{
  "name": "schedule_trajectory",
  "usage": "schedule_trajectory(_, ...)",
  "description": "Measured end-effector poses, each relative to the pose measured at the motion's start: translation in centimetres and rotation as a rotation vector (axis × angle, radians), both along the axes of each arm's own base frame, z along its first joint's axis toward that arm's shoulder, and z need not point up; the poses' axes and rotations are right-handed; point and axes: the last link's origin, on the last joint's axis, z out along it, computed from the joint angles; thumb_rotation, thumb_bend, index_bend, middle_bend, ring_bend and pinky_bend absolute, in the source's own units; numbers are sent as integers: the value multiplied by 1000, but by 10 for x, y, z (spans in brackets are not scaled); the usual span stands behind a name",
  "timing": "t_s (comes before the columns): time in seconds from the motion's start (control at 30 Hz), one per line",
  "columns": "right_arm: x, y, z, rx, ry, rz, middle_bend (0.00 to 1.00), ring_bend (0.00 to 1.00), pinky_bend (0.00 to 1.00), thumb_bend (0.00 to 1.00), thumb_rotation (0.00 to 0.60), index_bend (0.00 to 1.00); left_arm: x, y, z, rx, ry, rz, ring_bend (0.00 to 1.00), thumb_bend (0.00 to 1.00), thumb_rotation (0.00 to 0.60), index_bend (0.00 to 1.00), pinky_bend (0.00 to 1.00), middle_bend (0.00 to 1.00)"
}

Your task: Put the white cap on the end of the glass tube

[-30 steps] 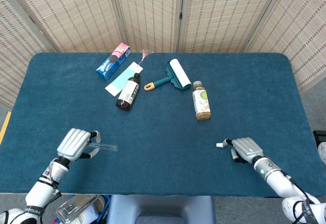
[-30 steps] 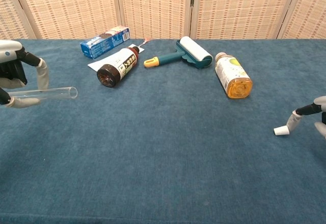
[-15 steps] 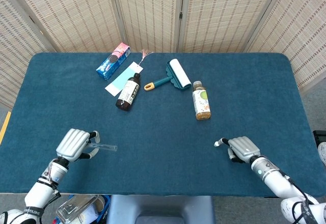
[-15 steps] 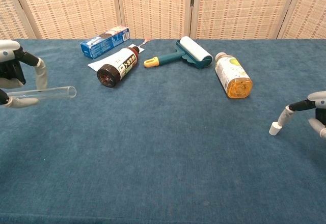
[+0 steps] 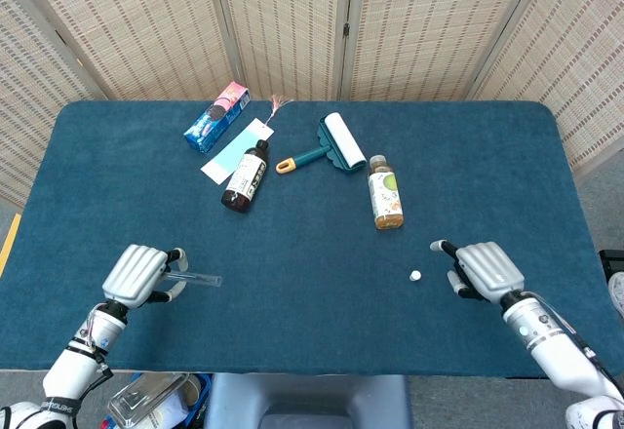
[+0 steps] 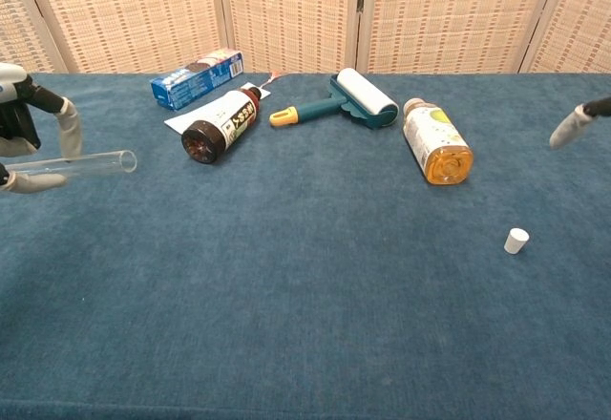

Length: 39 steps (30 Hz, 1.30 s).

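The small white cap [image 5: 415, 276] [image 6: 516, 240] stands alone on the blue table cloth [image 5: 312, 253], free of any hand. My right hand [image 5: 483, 267] hovers just right of it with its fingers apart and nothing in them; in the chest view only a fingertip [image 6: 570, 127] shows at the right edge. My left hand [image 5: 139, 273] [image 6: 29, 138] holds the clear glass tube [image 5: 195, 277] [image 6: 72, 163] level above the cloth at the near left, its open end pointing right.
At the back lie a blue snack box [image 5: 216, 116], a light blue card [image 5: 231, 150], a dark brown bottle [image 5: 246, 175], a teal lint roller [image 5: 330, 146] and an amber drink bottle [image 5: 385, 193]. A folding screen [image 5: 312, 19] stands behind the table.
My right hand let go of the white cap, which now stands on the cloth, and the hand rose and drew off to the right. The left hand with the tube shifted slightly left.
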Motion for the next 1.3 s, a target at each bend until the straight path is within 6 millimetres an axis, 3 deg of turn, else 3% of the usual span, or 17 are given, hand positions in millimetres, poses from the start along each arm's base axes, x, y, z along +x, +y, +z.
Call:
schedule_trajectory(0.13,6,1,5,-47,-29,48,110,43,129,305,600,217,1,-1,0,0,-2,-4,1000,343,600,594,1000,1000)
schedule_trajectory(0.23,6,-1,2,-65,-29,79,35,0,11,269,600,270,2,-2,0,0,-2,-4,1000,344,600,595,1000,1000)
schedule_trajectory(0.4,2,-8,-10,-85,-10,122,56,0,0,263,600,377,2,-3,0,-4,-3,-3,1000,344,600,595,1000,1000)
schedule_trajectory(0.9,-21,-20,-61,-21,54,102,122,0,0,274,600,432,-5,-6,-5,-23,1,16,1000,344,600,594,1000,1000)
schedule_trajectory(1.3,-31,-25,-86,17,72,83,128,0,0,287,600,439,-7,-7,-8,-34,-2,23,1000,344,600,594,1000,1000)
